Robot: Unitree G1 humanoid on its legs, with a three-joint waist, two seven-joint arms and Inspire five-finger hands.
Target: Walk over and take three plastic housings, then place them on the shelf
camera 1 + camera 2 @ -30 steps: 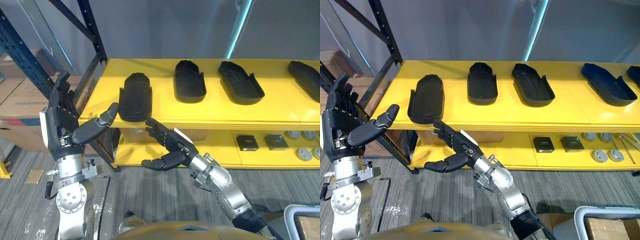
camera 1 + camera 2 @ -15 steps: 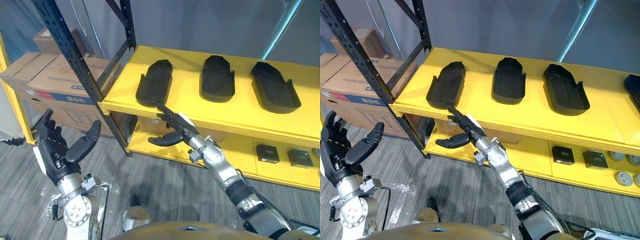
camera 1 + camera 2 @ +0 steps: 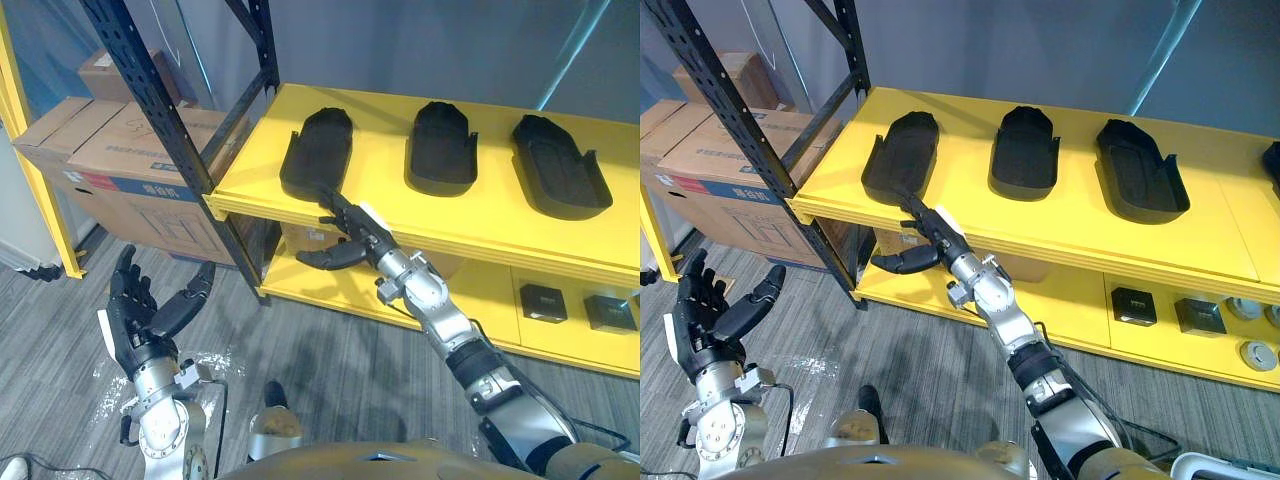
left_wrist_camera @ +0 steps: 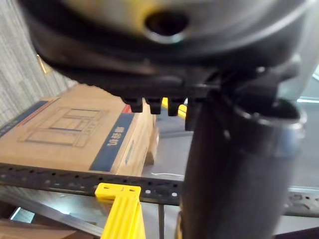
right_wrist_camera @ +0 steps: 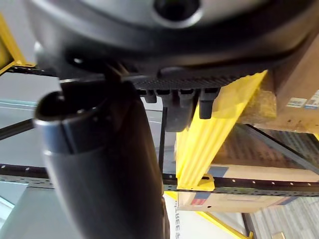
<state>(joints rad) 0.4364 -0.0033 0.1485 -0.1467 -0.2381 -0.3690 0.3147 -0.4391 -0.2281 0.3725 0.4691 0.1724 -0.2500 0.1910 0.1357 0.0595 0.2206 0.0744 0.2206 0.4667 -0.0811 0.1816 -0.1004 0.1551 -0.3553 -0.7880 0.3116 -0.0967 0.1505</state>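
Right hand [image 3: 345,237], spread open, hides part of the leftmost housing [image 3: 318,150] (left hand [image 3: 140,318] open too).

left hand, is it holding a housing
No, the left hand is open and empty, low over the floor, away from the housings on the shelf.

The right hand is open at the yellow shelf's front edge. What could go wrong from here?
1. The right hand has its thumb in front of the shelf board, its fingers at the edge; moving forward, the hand may catch it.
2. The leftmost plastic housing lies near that edge; a nudge might slide it off, and the left hand hangs low.
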